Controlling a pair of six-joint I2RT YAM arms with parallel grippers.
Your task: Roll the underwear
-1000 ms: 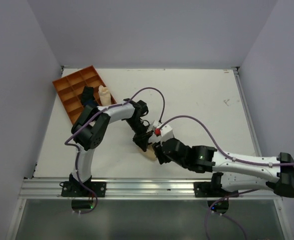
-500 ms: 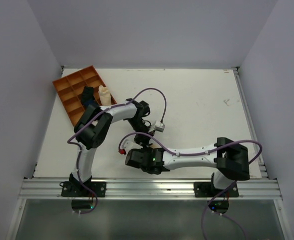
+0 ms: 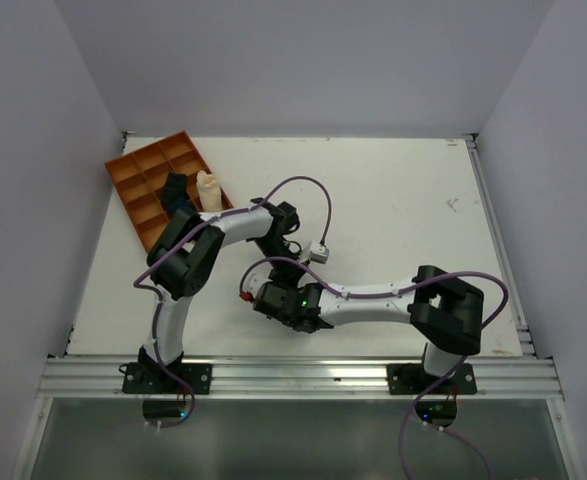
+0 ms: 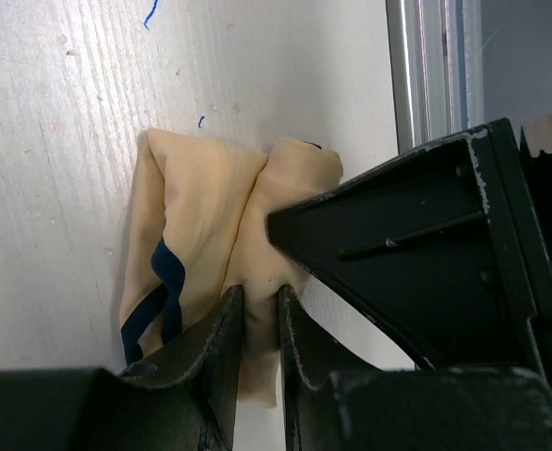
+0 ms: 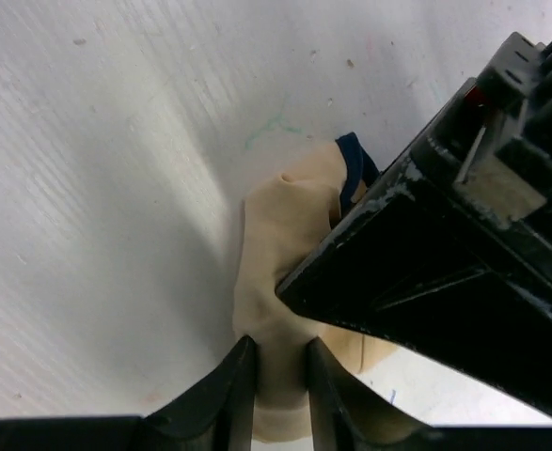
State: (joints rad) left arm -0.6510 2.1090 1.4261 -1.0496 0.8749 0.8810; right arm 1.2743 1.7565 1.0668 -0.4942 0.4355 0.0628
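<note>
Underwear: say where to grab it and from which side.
Best take the underwear by its raised middle fold, from above, fingers astride the ridge. It lies bunched and low on the table, so only that ridge offers anything to close on; the left gripper and right gripper each pinch such a fold. The thin banded edge looks too flat.

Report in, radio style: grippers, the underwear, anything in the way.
Left gripper shut on the underwear. Right gripper pinching it too. Cloth bunched on the table, not yet a tidy roll. Grippers crowd each other over it.
</note>
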